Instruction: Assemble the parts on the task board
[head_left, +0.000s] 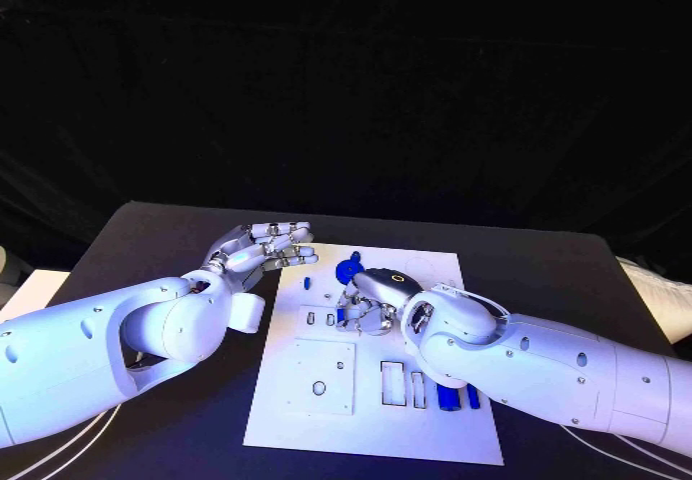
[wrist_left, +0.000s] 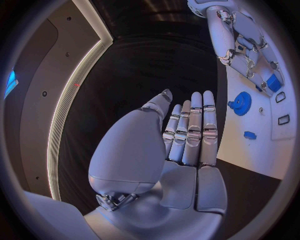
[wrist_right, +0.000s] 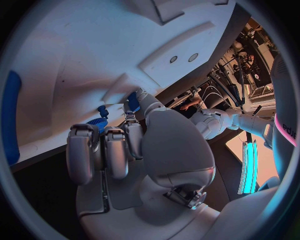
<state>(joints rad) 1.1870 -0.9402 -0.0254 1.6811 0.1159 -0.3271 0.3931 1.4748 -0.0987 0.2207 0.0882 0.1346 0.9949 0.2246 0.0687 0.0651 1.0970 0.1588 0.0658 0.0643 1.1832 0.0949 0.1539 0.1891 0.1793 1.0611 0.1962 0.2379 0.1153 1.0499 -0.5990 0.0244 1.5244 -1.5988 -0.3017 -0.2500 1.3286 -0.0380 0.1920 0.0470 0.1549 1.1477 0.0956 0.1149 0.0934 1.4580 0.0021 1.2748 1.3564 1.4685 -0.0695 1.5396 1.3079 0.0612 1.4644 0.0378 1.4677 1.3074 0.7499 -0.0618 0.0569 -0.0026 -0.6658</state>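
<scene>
The white task board (head_left: 433, 430) lies in the middle of the black table. My right hand (head_left: 369, 300) is low over the board's middle with its fingers curled down, and it pinches a small blue part (wrist_right: 133, 101) at its fingertips; the left wrist view shows that blue part (wrist_left: 273, 82) too. A blue gear (head_left: 348, 270) sits on the board just beyond that hand. My left hand (head_left: 268, 244) hovers at the board's far left corner, fingers stretched out and holding nothing. Two blue bars (head_left: 450, 395) lie at the board's near right, beside my right arm.
A small blue piece (wrist_left: 250, 135) lies on the board near the gear (wrist_left: 240, 103). A raised white square plate (head_left: 315, 376) and several slots (head_left: 392, 383) take up the board's near half. Bare black table (head_left: 159, 240) lies to the left.
</scene>
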